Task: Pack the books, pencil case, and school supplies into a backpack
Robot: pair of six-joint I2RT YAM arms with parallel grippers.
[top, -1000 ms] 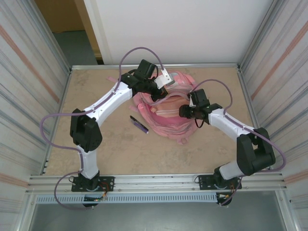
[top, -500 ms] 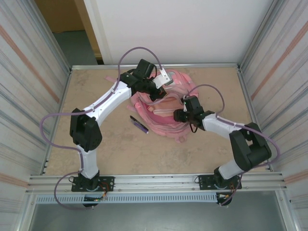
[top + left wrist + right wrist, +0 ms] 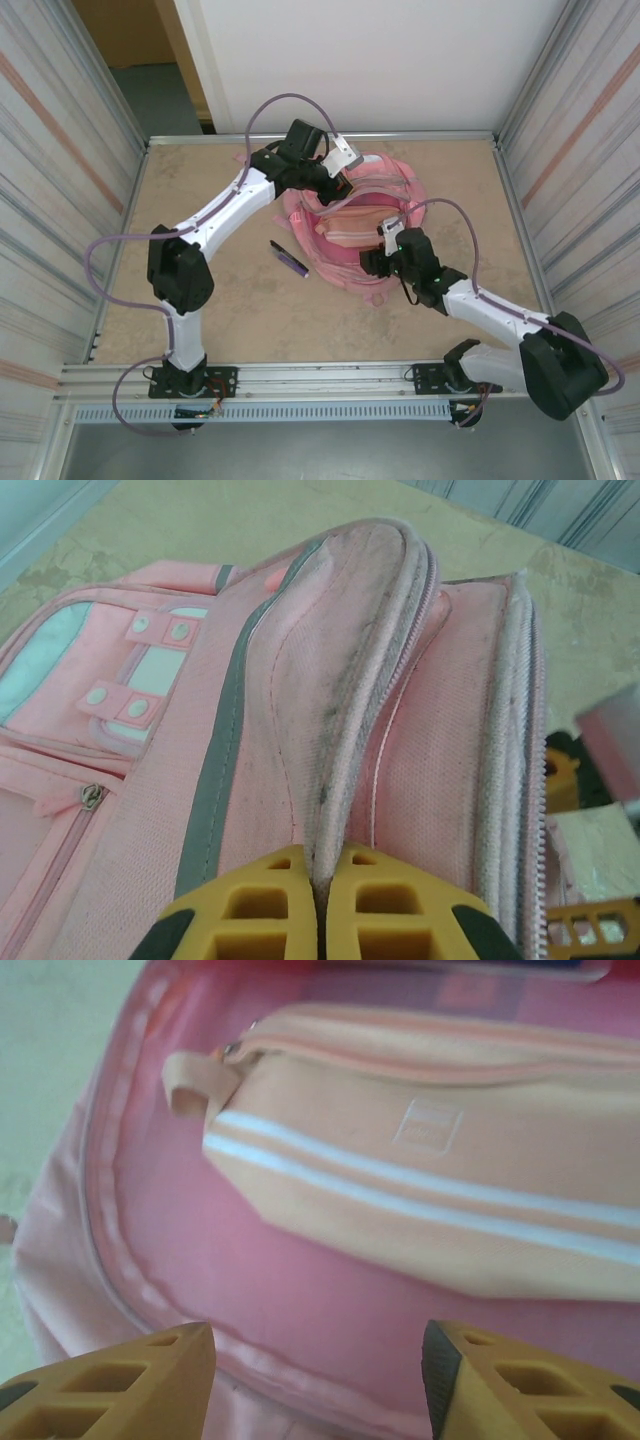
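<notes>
The pink backpack (image 3: 385,190) lies at the middle back of the table with its mouth pulled open. My left gripper (image 3: 332,195) is shut on the backpack's zipped rim (image 3: 375,670) and holds that flap up; in the left wrist view the grey-edged fabric is pinched between the jaws of the left gripper (image 3: 320,865). My right gripper (image 3: 368,262) stands open at the bag's near edge. In the right wrist view the right gripper (image 3: 318,1345) faces the pink inside, where a flat pale pink striped piece (image 3: 430,1200) with a zip tab lies. The purple pen (image 3: 289,258) rests on the table, left of the bag.
Ribbed metal walls close in the table (image 3: 200,290) on the left and right, with a white wall behind. A rail runs along the near edge by the arm bases. Bare tabletop lies left and in front of the backpack.
My right arm has moved a little toward the backpack's near edge. The left gripper has kept hold of the rim, and the bag's mouth now gapes wider.
</notes>
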